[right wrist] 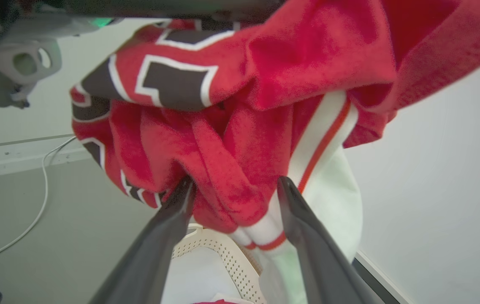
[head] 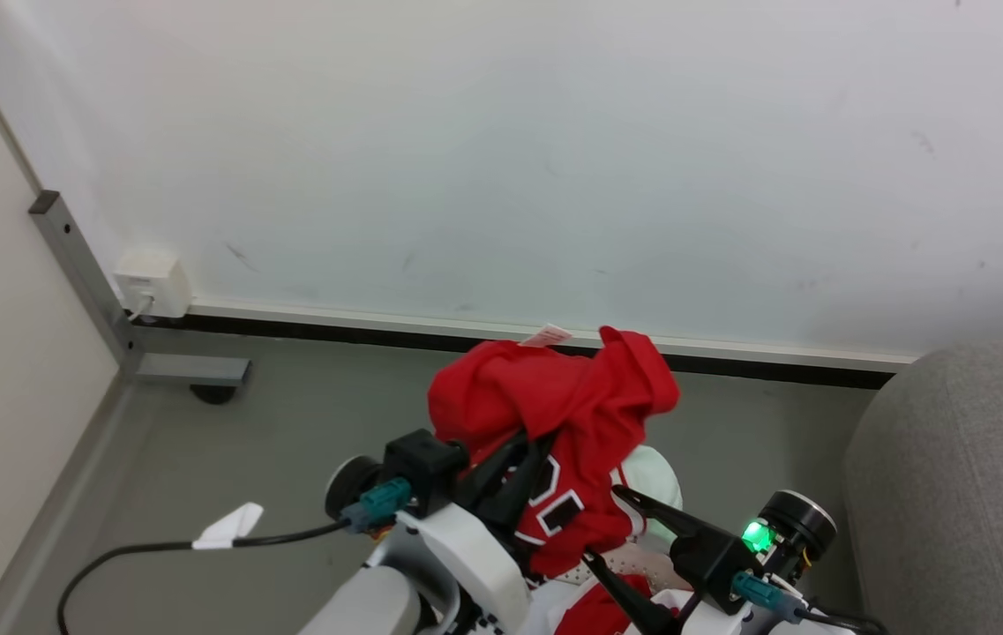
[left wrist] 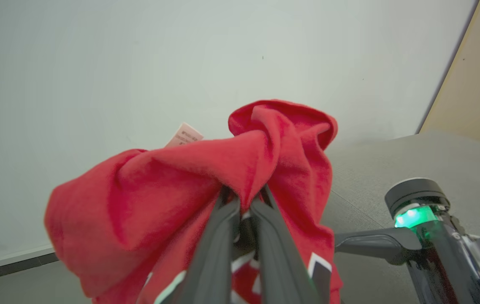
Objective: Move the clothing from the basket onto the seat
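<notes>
My left gripper (head: pixel 524 448) is shut on a bunched red garment (head: pixel 554 397) with white-outlined black lettering and holds it up in front of the wall; in the left wrist view its fingers (left wrist: pixel 223 236) pinch a fold of the clothing (left wrist: pixel 189 177). The right gripper (head: pixel 604 526) stands open just right of and below it, and in its own wrist view the hanging red cloth (right wrist: pixel 231 160) droops between its spread fingers (right wrist: pixel 168 228). Under the cloth shows a bit of the perforated cream basket (right wrist: pixel 223 255). The grey sofa (head: pixel 960 494) is at the right edge.
Pale whitish cloth hangs behind the red part of the garment, above the basket. A white wall with a dark baseboard is straight ahead. At the left are a wall socket box (head: pixel 151 282), a grey metal post (head: pixel 82 265) and my left arm's black cable (head: pixel 139 549) above the grey floor.
</notes>
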